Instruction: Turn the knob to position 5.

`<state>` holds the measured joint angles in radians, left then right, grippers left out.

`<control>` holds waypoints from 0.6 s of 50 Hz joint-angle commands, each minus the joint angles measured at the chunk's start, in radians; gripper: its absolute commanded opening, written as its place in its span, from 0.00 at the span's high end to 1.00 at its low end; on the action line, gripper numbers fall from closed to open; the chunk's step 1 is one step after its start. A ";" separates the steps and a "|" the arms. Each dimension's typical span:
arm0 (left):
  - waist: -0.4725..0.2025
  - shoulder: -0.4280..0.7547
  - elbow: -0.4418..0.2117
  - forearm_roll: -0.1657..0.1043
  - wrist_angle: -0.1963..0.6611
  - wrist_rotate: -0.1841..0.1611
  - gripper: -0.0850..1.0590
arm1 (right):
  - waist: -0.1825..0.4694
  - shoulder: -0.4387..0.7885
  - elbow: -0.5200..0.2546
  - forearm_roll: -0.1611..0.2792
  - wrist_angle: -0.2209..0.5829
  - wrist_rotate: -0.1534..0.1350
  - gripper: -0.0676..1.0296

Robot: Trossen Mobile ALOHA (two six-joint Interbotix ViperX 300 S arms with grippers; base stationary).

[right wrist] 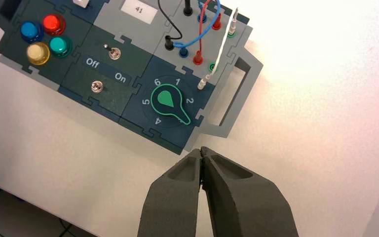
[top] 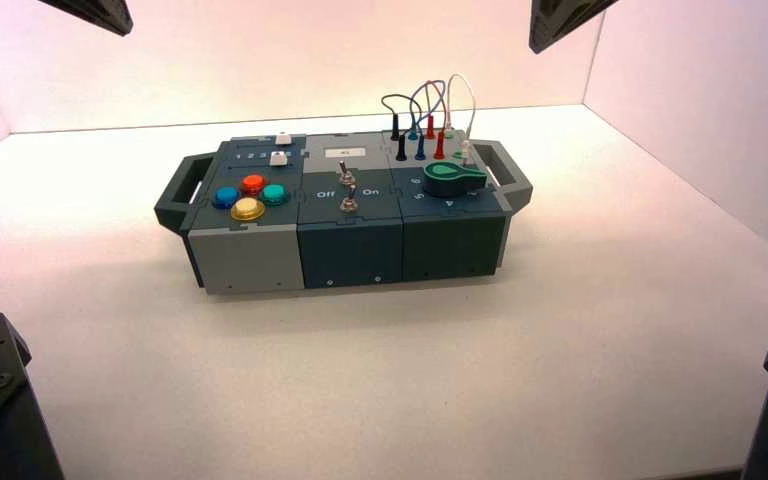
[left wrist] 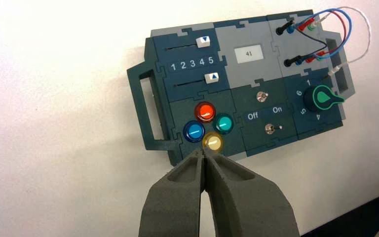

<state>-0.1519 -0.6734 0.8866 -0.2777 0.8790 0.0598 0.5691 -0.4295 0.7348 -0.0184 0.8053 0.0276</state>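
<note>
The teal-green knob (top: pixel 453 178) (left wrist: pixel 324 98) (right wrist: pixel 169 101) sits on the box's right-hand panel, near the front. In the right wrist view its pointer lies between the white 2 and 4. The numeral 5 (right wrist: pixel 146 102) (left wrist: pixel 303 111) is printed on the knob's other side, toward the toggle switches. My right gripper (right wrist: pixel 201 150) is shut on nothing and hovers off the box, beyond the corner nearest the knob. My left gripper (left wrist: pixel 205 153) is also shut and empty, held back from the box's edge by the yellow push-button (left wrist: pixel 212 142). Both arms' gripper tips show at the high view's top edge.
The box (top: pixel 250 255) also carries several coloured push-buttons (top: pixel 250 197), two metal toggle switches (top: pixel 347 192) marked Off and On, two white sliders (left wrist: pixel 207 59), a small display reading 41 (right wrist: pixel 138 10) and looped wires (top: pixel 430 110). A handle (top: pixel 508 170) juts out beside the knob.
</note>
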 commanded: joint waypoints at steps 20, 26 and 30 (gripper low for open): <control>-0.008 -0.005 -0.012 -0.009 -0.008 -0.002 0.95 | -0.002 0.011 -0.012 0.002 -0.006 0.003 0.96; -0.008 0.000 -0.014 -0.009 -0.008 -0.002 0.95 | -0.002 0.058 -0.015 0.003 -0.008 0.002 0.96; -0.008 0.005 -0.015 -0.009 -0.011 -0.002 0.95 | -0.002 0.092 -0.018 0.003 -0.017 0.000 0.96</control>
<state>-0.1519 -0.6719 0.8882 -0.2838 0.8774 0.0598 0.5691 -0.3605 0.7348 -0.0184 0.8038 0.0276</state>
